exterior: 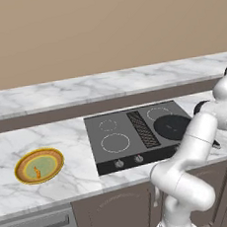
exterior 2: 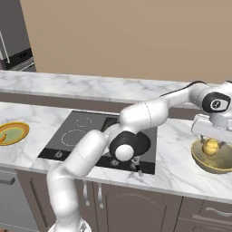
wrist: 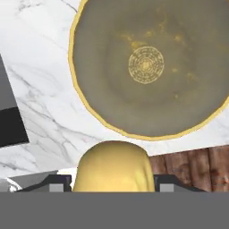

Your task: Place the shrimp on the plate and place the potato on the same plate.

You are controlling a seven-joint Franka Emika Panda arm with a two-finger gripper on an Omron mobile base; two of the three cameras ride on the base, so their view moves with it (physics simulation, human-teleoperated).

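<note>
- The jaws of the white arm's gripper (exterior 2: 211,146) are closed on the pale yellow oval potato (wrist: 113,166); in the hand view the potato sits between the two dark finger tips (wrist: 57,184).
- In the right base view the potato (exterior 2: 210,146) hangs just above the tan round bowl (exterior 2: 205,162), held from above by the gripper.
- In the hand view the bowl (wrist: 107,80) lies below the potato, with a golden rim and a small ring pattern at its centre.
- The bowl stands on the white marble desk (exterior 2: 174,163), to the right of the black cooktop (exterior: 118,135).
- The round plate with golden-brown rim and pale green centre (exterior: 50,167) lies well apart, on the desk left of the cooktop.
- The tiny curved orange shrimp (exterior: 37,171) rests on the plate, near its centre.
</note>
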